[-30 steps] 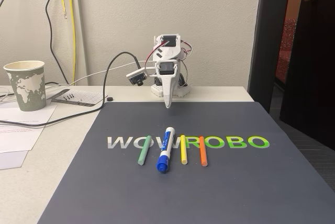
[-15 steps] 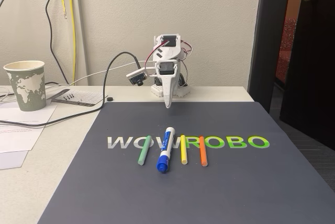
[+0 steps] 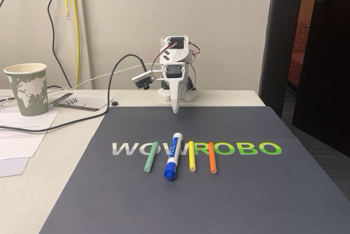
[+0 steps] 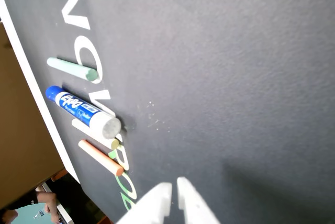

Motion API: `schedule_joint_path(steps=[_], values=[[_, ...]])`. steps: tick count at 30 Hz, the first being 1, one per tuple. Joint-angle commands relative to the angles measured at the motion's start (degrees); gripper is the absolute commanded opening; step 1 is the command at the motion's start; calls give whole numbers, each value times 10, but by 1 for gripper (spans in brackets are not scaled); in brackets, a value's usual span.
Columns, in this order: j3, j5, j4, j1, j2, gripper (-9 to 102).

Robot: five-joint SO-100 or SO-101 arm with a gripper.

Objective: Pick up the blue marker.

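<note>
The blue marker (image 3: 173, 155), a thick white barrel with a blue label and blue cap, lies on the dark mat between a thin green stick (image 3: 150, 156) and a thin yellow stick (image 3: 191, 156). In the wrist view the blue marker (image 4: 82, 110) lies at the left, its blunt white end turned towards me. My white gripper (image 3: 175, 108) hangs folded at the arm's base near the mat's far edge, tips pointing down, well behind the marker. Its two fingers (image 4: 173, 197) rise from the bottom edge of the wrist view, shut, with nothing between them.
An orange stick (image 3: 211, 157) lies right of the yellow one on the mat (image 3: 219, 201) printed WOWROBO. At the left stand a paper cup (image 3: 26, 88), papers and black cables (image 3: 65, 124). A dark door (image 3: 322, 59) borders the table on the right.
</note>
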Motion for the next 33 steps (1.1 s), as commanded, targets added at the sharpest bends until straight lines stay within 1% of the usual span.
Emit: schedule_joint_path(steps=[1, 7, 11, 13, 15, 17, 21, 23, 27, 33], values=[[0, 5, -31, 1, 33, 0], [-3, 6, -83, 4, 33, 0], [-20, -30, -93, 10, 33, 0], [-32, -40, -111, 11, 13, 0], [-62, -47, -132, 19, -46, 0], [-130, -45, -140, 29, -156, 0], [-295, -40, -98, 40, -346, 0], [-329, -55, -108, 38, -382, 0], [-354, -98, -163, 30, -438, 0], [-408, -160, -209, 24, -533, 0]])
